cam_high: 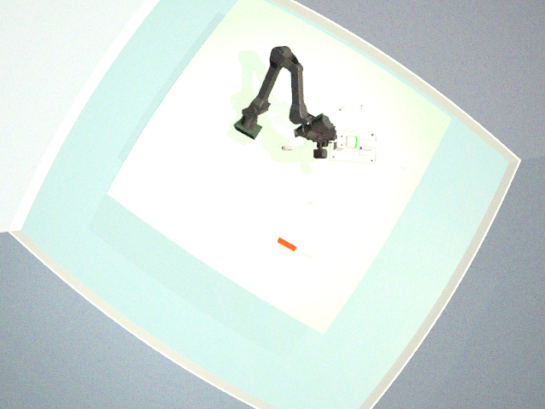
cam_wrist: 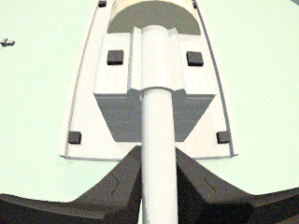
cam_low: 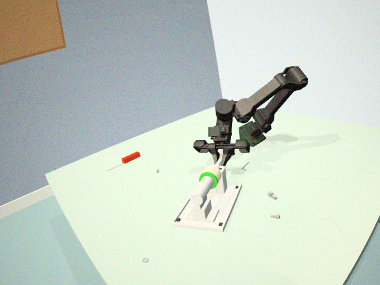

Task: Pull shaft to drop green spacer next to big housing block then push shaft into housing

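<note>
My gripper (cam_low: 221, 162) (cam_wrist: 153, 152) is shut on the white shaft (cam_wrist: 160, 201), behind the grooved white support block (cam_wrist: 110, 81) (cam_low: 221, 182). One finger presses on each side of the shaft. The shaft runs through the groove of that block. Beyond it, cream spacers (cam_low: 211, 170) (cam_wrist: 154, 16) sit in line with the shaft. A green spacer (cam_low: 203, 176) (cam_high: 356, 141) is up at their far end, beside a white cylinder (cam_low: 202, 189) that reaches the far support. The green spacer is hidden in the wrist view.
The fixture stands on a white base plate (cam_low: 230, 202) (cam_wrist: 85, 103) with dark bolts. A red-handled screwdriver (cam_high: 287, 244) (cam_low: 130, 157) lies away from it. Small bolts (cam_low: 272, 195) (cam_low: 275, 216) lie beside the fixture, and a small ring (cam_low: 145, 260) lies beyond its far end.
</note>
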Controlling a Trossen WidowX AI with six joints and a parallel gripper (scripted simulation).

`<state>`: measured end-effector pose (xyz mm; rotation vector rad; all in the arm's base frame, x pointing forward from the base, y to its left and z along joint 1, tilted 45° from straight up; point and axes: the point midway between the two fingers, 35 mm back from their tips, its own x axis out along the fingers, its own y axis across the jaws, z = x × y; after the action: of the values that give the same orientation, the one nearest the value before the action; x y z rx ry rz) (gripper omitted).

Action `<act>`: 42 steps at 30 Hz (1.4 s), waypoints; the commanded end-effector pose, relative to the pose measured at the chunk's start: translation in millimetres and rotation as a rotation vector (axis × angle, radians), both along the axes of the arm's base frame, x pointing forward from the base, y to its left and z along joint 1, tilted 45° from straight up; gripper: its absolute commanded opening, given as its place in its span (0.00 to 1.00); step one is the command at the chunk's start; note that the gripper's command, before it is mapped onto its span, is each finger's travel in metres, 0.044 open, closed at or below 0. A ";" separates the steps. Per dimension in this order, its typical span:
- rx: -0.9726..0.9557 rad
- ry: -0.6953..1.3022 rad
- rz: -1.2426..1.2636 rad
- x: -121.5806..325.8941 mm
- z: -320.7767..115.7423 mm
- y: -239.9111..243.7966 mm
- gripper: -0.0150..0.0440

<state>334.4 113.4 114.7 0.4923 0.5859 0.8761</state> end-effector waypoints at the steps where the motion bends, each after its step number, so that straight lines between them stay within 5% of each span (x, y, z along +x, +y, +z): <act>1: -0.002 -0.003 0.001 -1.3 0.0 -0.4 0.25; 42: -0.002 -0.003 0.001 -4.7 -1.5 -2.4 0.25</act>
<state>330.9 111.3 113.2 0.4926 0.5865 0.8744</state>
